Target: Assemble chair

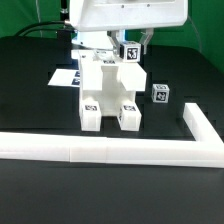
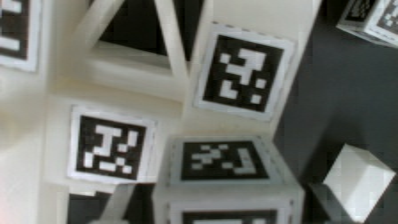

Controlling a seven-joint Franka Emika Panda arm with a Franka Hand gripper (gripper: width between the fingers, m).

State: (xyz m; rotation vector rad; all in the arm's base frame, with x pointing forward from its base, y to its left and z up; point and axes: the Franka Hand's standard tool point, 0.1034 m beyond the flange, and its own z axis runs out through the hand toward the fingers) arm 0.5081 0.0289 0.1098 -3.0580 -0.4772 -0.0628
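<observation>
The partly built white chair (image 1: 108,92) lies on its front in the middle of the black table, with tags on its two front legs. My gripper (image 1: 129,44) hangs over its upper part at the exterior view's right. It is shut on a small white tagged block (image 1: 130,53) that sits at the top of the assembly. In the wrist view that block (image 2: 222,165) fills the space between the jaws of my gripper (image 2: 222,212), with other tagged faces of the chair (image 2: 111,145) close beside it. A loose white tagged cube (image 1: 160,95) lies on the table to the exterior view's right of the chair.
A long white L-shaped border rail (image 1: 110,151) runs along the front and turns back at the exterior view's right (image 1: 200,125). The marker board (image 1: 64,78) lies flat behind the chair at the exterior view's left.
</observation>
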